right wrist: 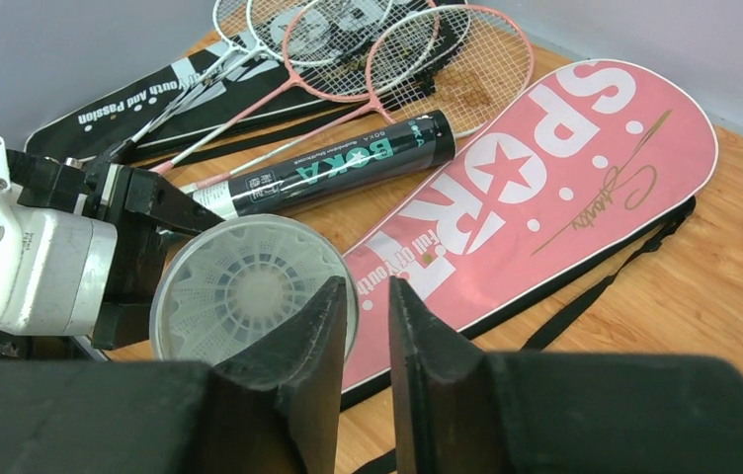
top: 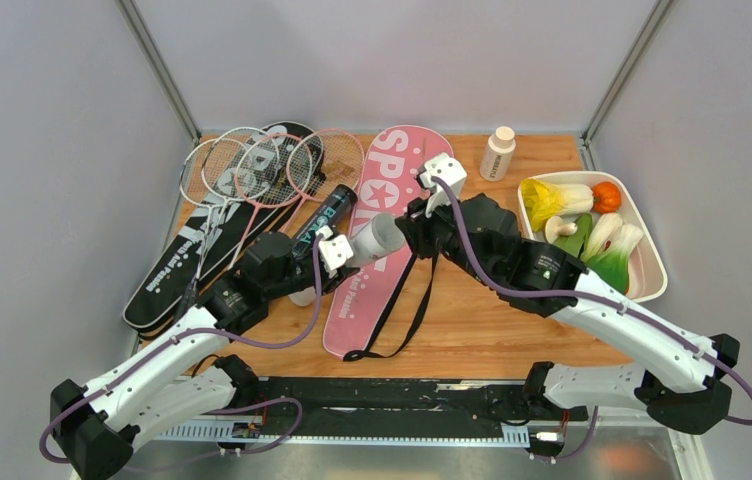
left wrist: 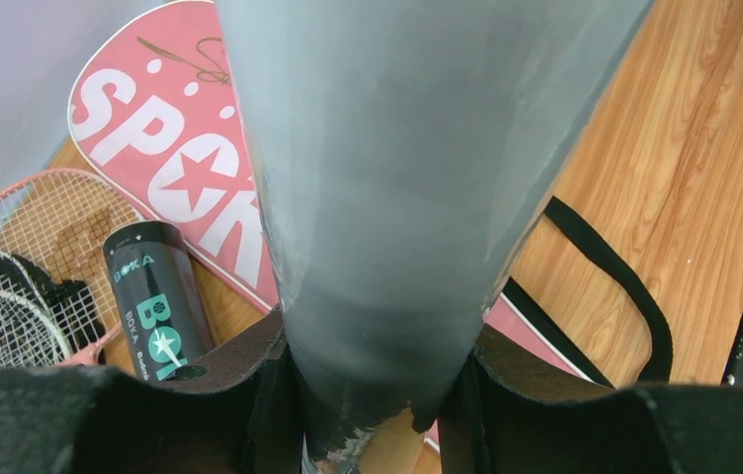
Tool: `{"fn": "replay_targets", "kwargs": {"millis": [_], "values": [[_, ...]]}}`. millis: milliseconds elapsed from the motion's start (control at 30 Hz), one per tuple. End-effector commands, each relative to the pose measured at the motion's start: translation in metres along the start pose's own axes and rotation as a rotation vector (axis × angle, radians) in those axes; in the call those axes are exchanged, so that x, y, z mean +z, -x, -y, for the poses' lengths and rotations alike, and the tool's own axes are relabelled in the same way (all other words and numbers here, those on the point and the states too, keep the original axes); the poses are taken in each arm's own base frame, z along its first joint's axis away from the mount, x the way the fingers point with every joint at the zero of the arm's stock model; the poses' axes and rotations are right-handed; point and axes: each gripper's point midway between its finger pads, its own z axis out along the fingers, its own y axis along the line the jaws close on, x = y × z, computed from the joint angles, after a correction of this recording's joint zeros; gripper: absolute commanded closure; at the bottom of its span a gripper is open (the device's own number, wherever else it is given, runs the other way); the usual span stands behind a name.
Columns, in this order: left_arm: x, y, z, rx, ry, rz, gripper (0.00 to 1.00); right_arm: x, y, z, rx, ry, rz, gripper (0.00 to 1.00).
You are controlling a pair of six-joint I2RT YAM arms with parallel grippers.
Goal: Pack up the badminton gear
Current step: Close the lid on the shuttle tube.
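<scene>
One white tube [top: 377,238] sits clamped in the left gripper [top: 335,250]. Its mouth, packed with shuttlecocks [right wrist: 241,281], is just left of the right gripper [right wrist: 366,306], whose jaws are barely apart and empty. Risk imo: a finger clips the rim, crushing feathers or twisting the tube loose.

white tube [left wrist: 397,197] top cropped by edge.

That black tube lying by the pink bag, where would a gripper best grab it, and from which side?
Around the middle of the black tube, coming down from above with fingers across its width. It lies flat, long and round, so a mid-length grip should balance it. The pink bag and a pink racket lie close along its sides, so a sideways approach looks cramped.
</scene>
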Motion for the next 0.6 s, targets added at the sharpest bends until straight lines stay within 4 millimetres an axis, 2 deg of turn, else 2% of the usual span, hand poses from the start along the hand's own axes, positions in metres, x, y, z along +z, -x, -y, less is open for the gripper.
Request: {"fn": "replay_targets", "kwargs": {"millis": [0,233,467,567], "values": [[-0.003,0.043,-0.005,0.027,-0.008,0.129,0.72,-0.01,0.013,0.0,0.048,0.009,0.062,0.71],[-0.003,0.044,-0.004,0.021,-0.01,0.135,0.72,-0.018,0.023,-0.001,0.065,0.029,0.087,0.61],[-0.002,0.04,-0.003,0.022,-0.011,0.126,0.72,-0.023,0.023,-0.014,0.076,0.108,0.085,0.45],[-0.003,0.041,-0.003,0.024,-0.013,0.129,0.72,-0.024,0.021,-0.017,0.076,0.128,0.081,0.41]]}}
